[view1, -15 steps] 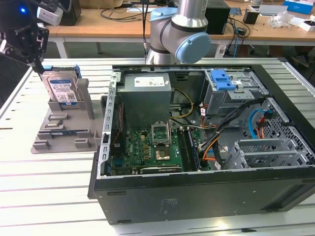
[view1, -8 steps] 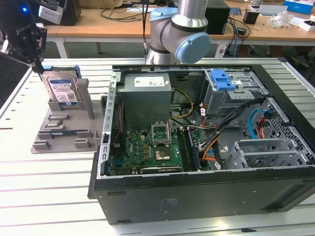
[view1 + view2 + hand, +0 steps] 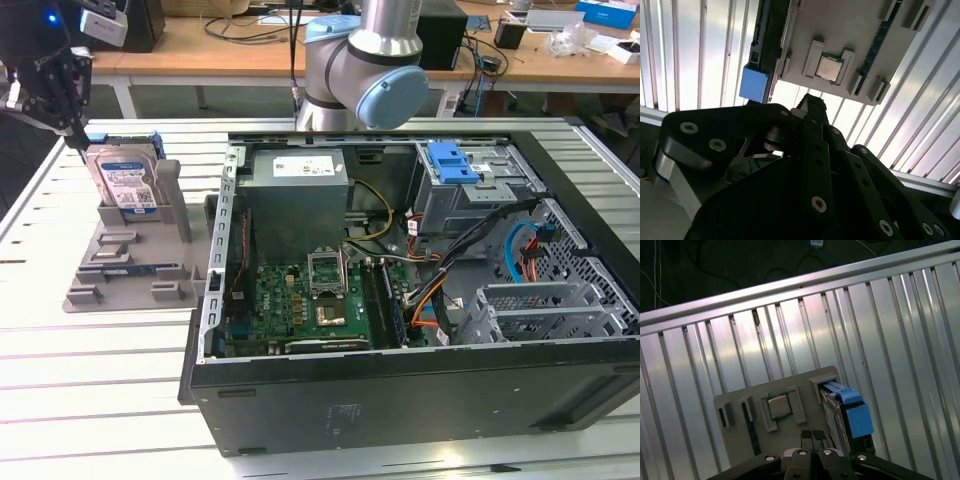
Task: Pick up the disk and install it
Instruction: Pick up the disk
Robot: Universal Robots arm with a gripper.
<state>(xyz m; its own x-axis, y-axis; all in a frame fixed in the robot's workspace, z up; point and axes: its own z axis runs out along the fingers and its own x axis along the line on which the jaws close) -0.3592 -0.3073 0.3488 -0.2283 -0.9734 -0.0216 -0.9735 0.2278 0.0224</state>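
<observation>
Slatted metal table (image 3: 60,390) held the disk (image 3: 125,175) upright in a grey holder (image 3: 120,270); the gripper (image 3: 78,135) hovered above, fingers clenched, empty.

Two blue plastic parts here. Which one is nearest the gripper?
The blue rail on the disk, standing in the grey holder; the gripper hangs right by it. The blue latch on the drive cage is far off, inside the case.

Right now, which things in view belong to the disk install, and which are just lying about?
Job: silver rectangular hard disk with blue rails, upright in grey plastic slotted holder; black pincer close by it; grey metal drive cage with blue latch.
Lying about: square silver processor chip on holder; green motherboard; wooden desk behind.
</observation>
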